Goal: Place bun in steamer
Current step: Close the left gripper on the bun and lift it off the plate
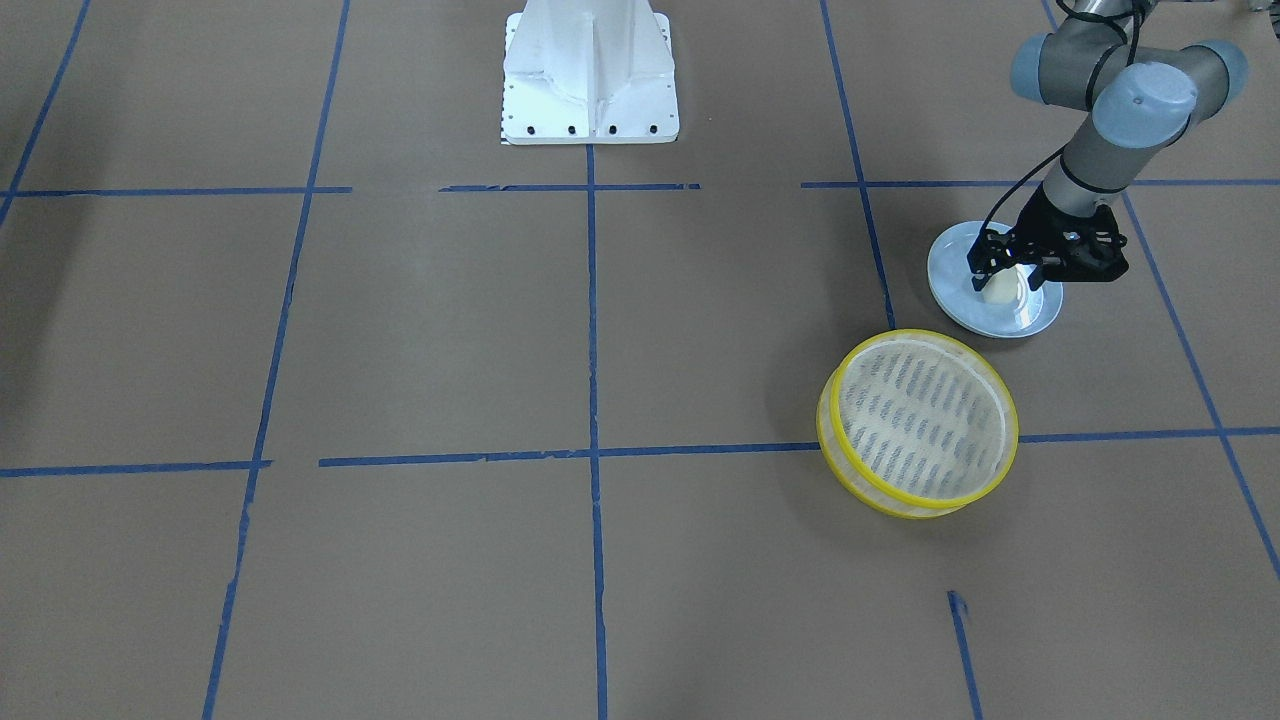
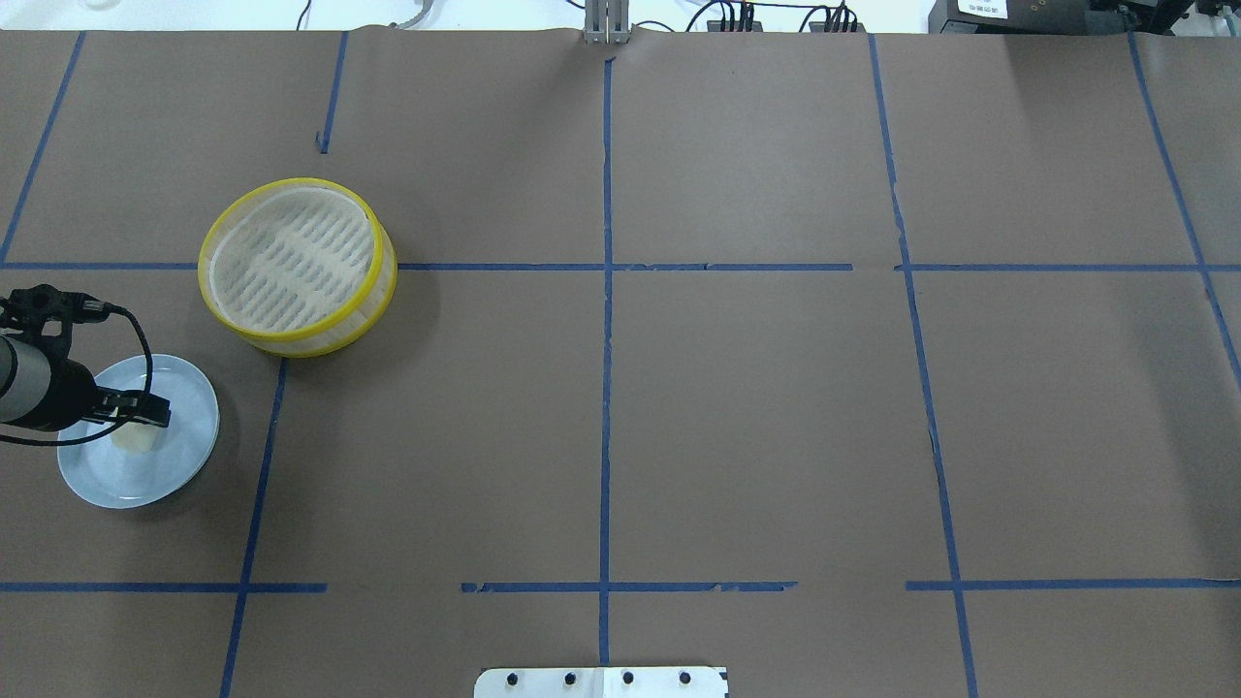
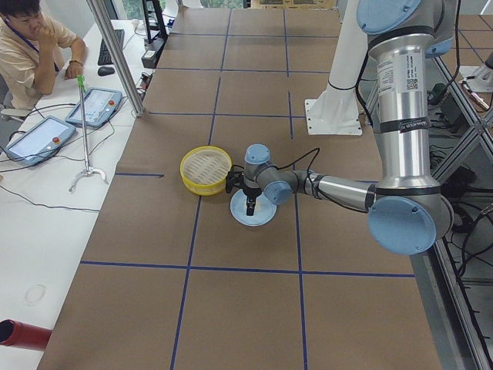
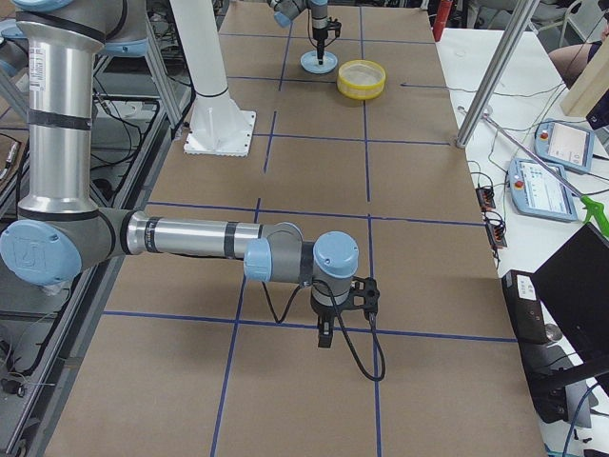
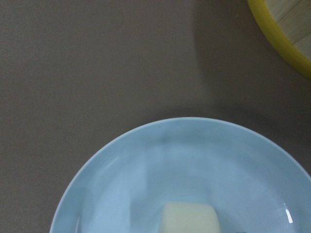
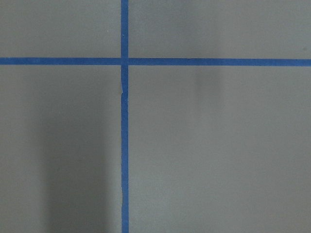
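Note:
The cream-white bun lies on a pale blue plate at the table's left end. My left gripper hangs low over the plate, its fingers on either side of the bun's top; it looks open. The bun also shows in the overhead view and at the bottom edge of the left wrist view. The yellow-rimmed steamer stands empty just beyond the plate, also in the overhead view. My right gripper hangs over bare table far away; I cannot tell if it is open or shut.
The robot's white base stands at the middle of the near table edge. Blue tape lines cross the brown table cover. An operator sits at a side desk with tablets beyond the table.

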Controlling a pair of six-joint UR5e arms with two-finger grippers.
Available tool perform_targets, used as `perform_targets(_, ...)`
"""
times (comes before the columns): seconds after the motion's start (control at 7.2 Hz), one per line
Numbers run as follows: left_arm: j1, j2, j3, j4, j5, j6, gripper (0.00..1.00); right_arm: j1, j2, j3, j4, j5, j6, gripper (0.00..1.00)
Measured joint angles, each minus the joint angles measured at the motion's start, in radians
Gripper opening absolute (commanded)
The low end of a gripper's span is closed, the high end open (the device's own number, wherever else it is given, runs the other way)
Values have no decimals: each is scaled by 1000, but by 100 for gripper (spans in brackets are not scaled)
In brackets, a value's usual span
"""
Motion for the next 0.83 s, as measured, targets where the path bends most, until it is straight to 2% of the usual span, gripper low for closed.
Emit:
perform_targets(0.56,3,-3,2,4,-3,-1,61,0,0,0,0,0,0,100)
perform_targets(0.83,9,-5,15,4,-5,-1,31,0,0,0,0,0,0,100)
